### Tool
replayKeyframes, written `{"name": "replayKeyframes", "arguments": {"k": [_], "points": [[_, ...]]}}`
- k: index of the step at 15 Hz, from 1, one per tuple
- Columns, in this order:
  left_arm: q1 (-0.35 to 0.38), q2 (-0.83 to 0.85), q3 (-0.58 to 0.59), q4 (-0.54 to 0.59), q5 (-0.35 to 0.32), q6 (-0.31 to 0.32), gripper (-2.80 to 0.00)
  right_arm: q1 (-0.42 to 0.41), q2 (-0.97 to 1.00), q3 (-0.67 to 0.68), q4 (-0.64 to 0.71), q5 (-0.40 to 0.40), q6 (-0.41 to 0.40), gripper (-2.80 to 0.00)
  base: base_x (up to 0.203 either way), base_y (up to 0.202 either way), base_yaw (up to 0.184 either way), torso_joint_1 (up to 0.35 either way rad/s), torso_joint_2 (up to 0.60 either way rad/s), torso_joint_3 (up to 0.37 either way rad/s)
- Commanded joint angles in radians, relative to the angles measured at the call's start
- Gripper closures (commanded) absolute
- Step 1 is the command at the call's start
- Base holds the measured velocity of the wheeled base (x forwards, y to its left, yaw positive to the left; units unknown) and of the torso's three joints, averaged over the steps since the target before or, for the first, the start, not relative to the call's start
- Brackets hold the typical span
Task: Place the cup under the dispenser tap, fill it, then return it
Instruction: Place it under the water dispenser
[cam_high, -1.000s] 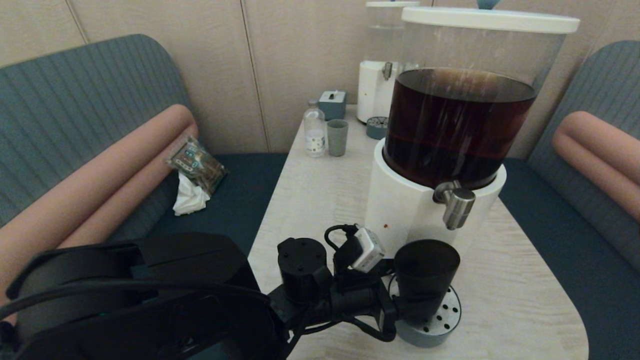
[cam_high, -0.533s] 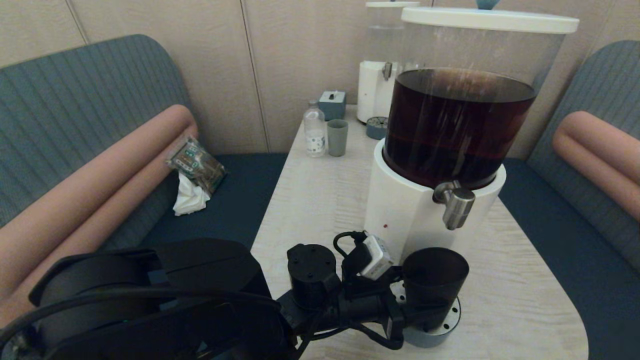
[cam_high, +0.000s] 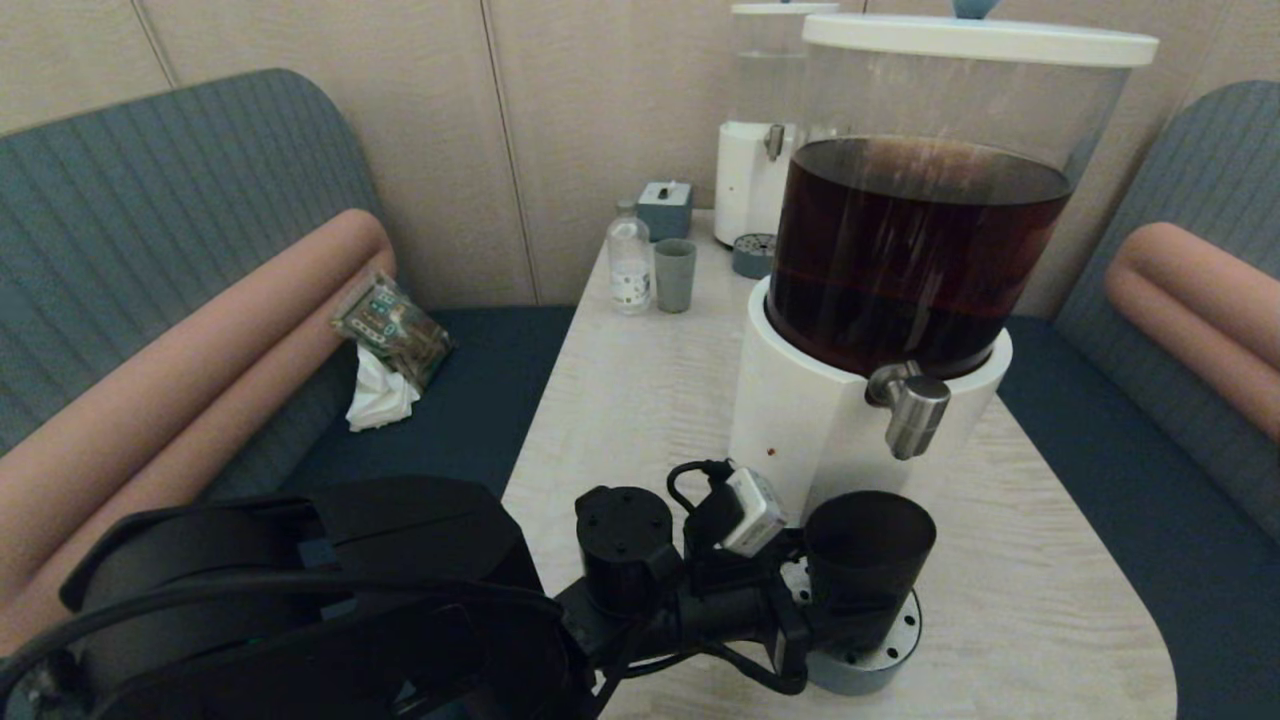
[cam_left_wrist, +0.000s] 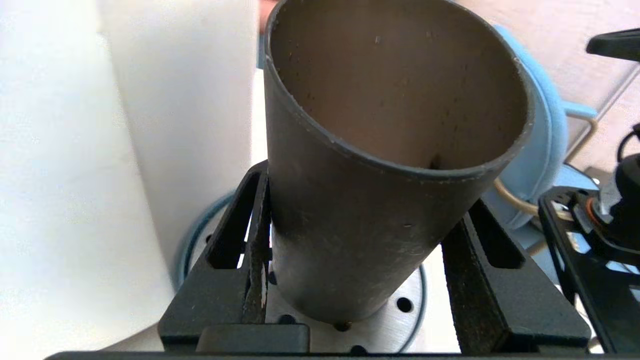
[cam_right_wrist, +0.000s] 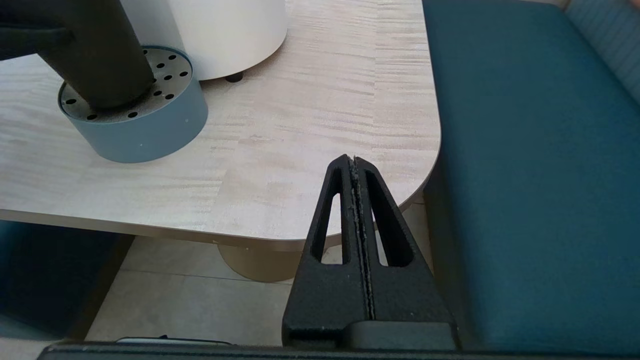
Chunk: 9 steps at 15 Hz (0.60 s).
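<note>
The matte black cup (cam_high: 868, 545) (cam_left_wrist: 390, 150) stands on the round perforated drip tray (cam_high: 897, 640) (cam_right_wrist: 150, 125), in front of the big dispenser's white base (cam_high: 800, 420). The steel dispenser tap (cam_high: 908, 405) juts out just above the cup's far right rim. My left gripper (cam_high: 815, 625) (cam_left_wrist: 367, 195) reaches in from the left and is shut on the cup's lower body, a finger on each side. In the right wrist view the cup (cam_right_wrist: 95, 60) leans slightly on the tray. My right gripper (cam_right_wrist: 354, 160) hangs shut and empty off the table's near right corner.
At the table's far end stand a grey-blue cup (cam_high: 675, 275), a small bottle (cam_high: 629, 258), a little box (cam_high: 665, 208) and a clear-liquid dispenser (cam_high: 765, 150) with its own tray (cam_high: 752, 255). Blue benches (cam_high: 470, 400) flank the table, whose edge (cam_right_wrist: 435, 150) is rounded.
Over the last second my left gripper carried the cup a little to the right along the tray, closer under the tap. It has barely moved in the last half second.
</note>
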<state>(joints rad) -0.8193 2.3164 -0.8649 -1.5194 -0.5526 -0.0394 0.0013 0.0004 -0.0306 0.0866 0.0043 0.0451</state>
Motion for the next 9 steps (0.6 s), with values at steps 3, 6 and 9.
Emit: {"name": "replayKeyframes", "arguments": {"k": [3, 6, 9], "points": [[0.000, 0.000, -0.005, -0.011, -0.003, -0.001, 0.00, -0.001, 0.001, -0.001, 0.001, 0.000, 0.001, 0.00, 0.000, 0.000, 0.000, 0.000, 0.00, 0.000], [0.000, 0.000, -0.004, -0.011, -0.003, -0.001, 0.00, 0.000, 0.001, 0.000, 0.001, 0.000, 0.001, 0.00, 0.000, 0.000, 0.000, 0.000, 0.00, 0.000], [0.000, -0.003, -0.003, 0.001, -0.004, -0.001, -2.80, 0.000, 0.001, 0.000, 0.001, 0.000, 0.001, 0.00, 0.000, 0.000, 0.000, 0.000, 0.00, 0.000]]}}
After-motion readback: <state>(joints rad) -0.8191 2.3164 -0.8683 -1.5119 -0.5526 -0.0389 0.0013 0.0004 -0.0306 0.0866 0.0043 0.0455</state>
